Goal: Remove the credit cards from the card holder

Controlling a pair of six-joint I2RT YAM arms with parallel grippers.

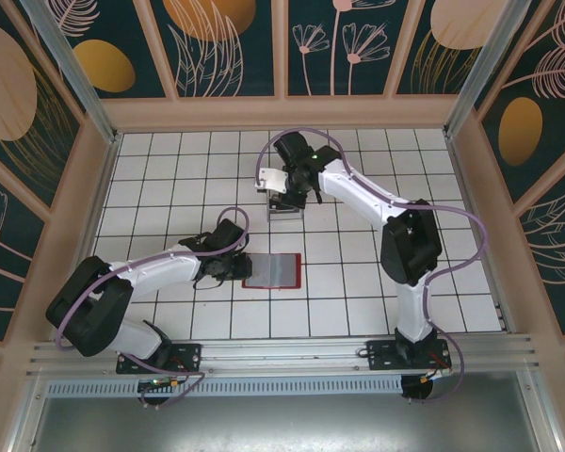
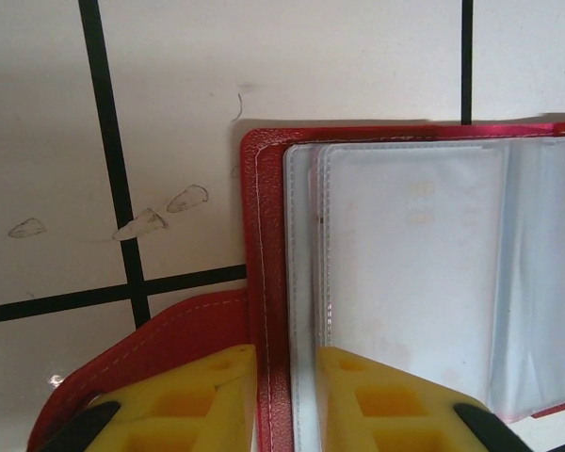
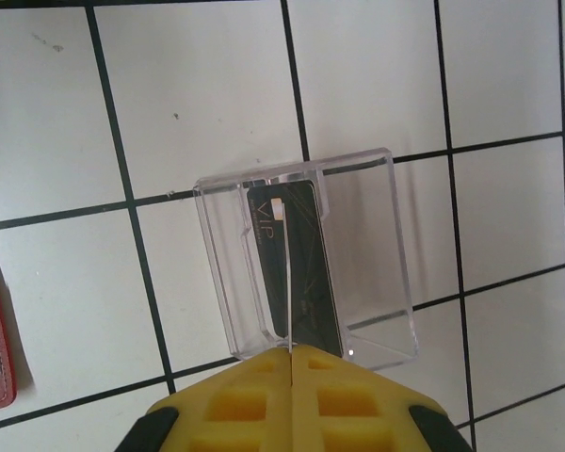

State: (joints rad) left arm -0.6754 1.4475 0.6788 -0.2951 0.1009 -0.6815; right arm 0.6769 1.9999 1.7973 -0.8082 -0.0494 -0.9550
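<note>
While the left gripper (image 2: 285, 372) sits at the left border of the card holder (image 1: 275, 270), its two yellow fingers stand only a little apart. One is over the red tab (image 2: 151, 353) and the other over the edge of the clear sleeves (image 2: 414, 273), with the red stitched border filling the narrow gap between them. They are not clamped onto that border, though a plain downward press to steady the holder cannot be ruled out. The holder lies open and flat on the tiled table (image 1: 358, 292), between the two arms and nearer their bases, its long axis running across the table from left to right. Whether any cards remain in the pale sleeves is not clear. The right gripper (image 3: 289, 363) is farther out on the table with its fingers pressed fully together. A thin pale line runs straight out of their seam, which reads as a thin card (image 3: 286, 273) pinched by one short end and seen edge-on. Its long axis points directly away from the fingertips into the clear box (image 3: 372, 245), which stands just ahead of them. A dark card (image 3: 311, 292) marked VIP leans inside that box, close beside the pale line. The coming move probably turns on this alignment: the held card is lined up with the box opening, so letting go should drop it beside the dark one. The holder then lies straight back toward the bases from the right fingers. The right arm is the free one to return to it, approaching from the side opposite the left gripper.
</note>
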